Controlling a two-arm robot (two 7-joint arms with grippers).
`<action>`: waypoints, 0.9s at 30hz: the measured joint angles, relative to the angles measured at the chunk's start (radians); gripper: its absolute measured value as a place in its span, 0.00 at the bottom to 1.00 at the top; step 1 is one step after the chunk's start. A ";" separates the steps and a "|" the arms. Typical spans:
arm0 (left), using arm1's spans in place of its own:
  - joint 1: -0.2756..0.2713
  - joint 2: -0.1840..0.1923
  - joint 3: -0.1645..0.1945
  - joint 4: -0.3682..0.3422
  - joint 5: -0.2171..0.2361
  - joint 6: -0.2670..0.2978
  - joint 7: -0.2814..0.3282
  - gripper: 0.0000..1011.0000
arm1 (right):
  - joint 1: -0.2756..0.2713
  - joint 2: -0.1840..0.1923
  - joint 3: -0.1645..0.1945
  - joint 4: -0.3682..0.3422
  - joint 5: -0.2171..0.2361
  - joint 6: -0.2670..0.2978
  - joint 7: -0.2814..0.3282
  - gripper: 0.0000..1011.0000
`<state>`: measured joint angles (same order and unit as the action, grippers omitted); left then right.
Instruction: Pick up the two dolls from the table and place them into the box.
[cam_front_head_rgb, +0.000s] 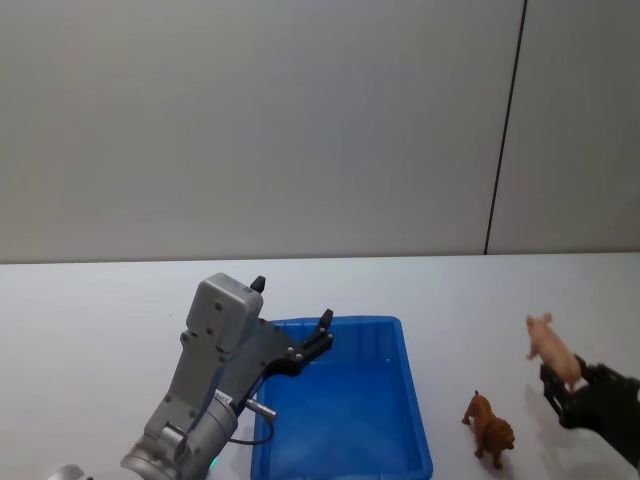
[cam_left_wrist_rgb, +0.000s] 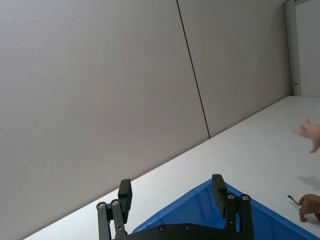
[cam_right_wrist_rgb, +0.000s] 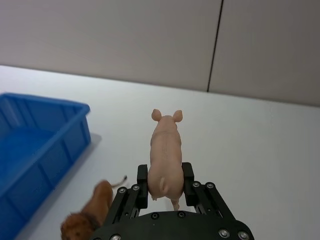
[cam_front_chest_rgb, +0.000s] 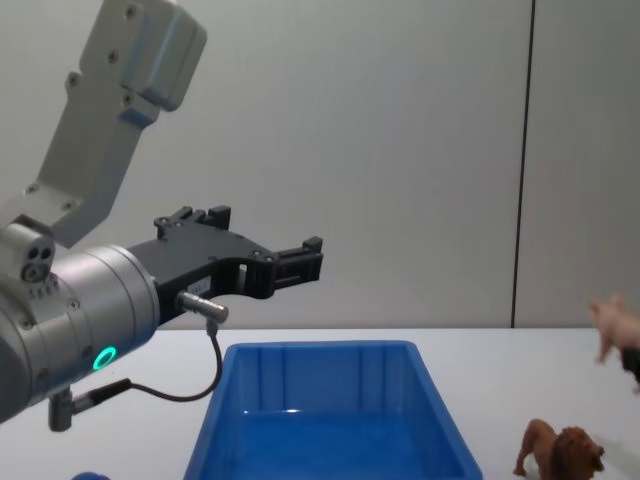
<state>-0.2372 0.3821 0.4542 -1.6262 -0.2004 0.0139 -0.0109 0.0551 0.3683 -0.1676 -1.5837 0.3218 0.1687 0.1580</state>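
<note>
Box (cam_front_head_rgb: 370, 323): blue plastic bin with slanted walls, at the middle of the table (cam_front_head_rgb: 90, 300) towards its near edge. The inside shows plain blue floor, seen best from the head and across the far wall from the chest (cam_front_chest_rgb: 320, 375). Both dolls are outside it, on its right. Lion (cam_front_head_rgb: 489, 428): brown, standing on the table just beside the box's right wall, close to the near edge. The chest view gives it side-on (cam_front_chest_rgb: 560, 450); the right wrist view takes it from above, mane nearest (cam_right_wrist_rgb: 90, 215). Pig (cam_front_head_rgb: 553, 347): pale pink, right of the lion and nearer the table's right edge, gripped by the right gripper (cam_front_head_rgb: 562, 383). The right wrist view shows the hold plainly, one finger (cam_right_wrist_rgb: 142, 172) pressed to each side of the rump and the snout pointing towards the wall (cam_right_wrist_rgb: 125, 35). The chest view shows the pig (cam_front_chest_rgb: 612, 322) raised well above the lion's level. The left wrist view shows the pig (cam_left_wrist_rgb: 309, 134) with its shadow on the table beneath. Left gripper (cam_front_head_rgb: 292, 300): above the box's far left corner, jaws spread wide with nothing between them, pointing towards the wall. The left wrist view frames the box's corner (cam_left_wrist_rgb: 270, 222) between its fingers (cam_left_wrist_rgb: 125, 190).
</note>
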 joint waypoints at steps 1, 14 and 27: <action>0.000 0.000 0.000 0.000 0.000 0.000 0.000 0.99 | 0.005 -0.001 0.000 -0.002 -0.001 -0.002 0.007 0.38; 0.000 0.000 0.000 0.000 0.000 0.000 0.000 0.99 | 0.096 -0.041 -0.027 -0.017 -0.017 0.025 0.129 0.37; 0.000 0.000 0.000 0.000 0.000 0.000 0.000 0.99 | 0.202 -0.124 -0.092 0.038 -0.051 0.114 0.261 0.38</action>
<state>-0.2372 0.3821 0.4543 -1.6262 -0.2003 0.0139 -0.0109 0.2575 0.2447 -0.2596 -1.5458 0.2706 0.2825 0.4189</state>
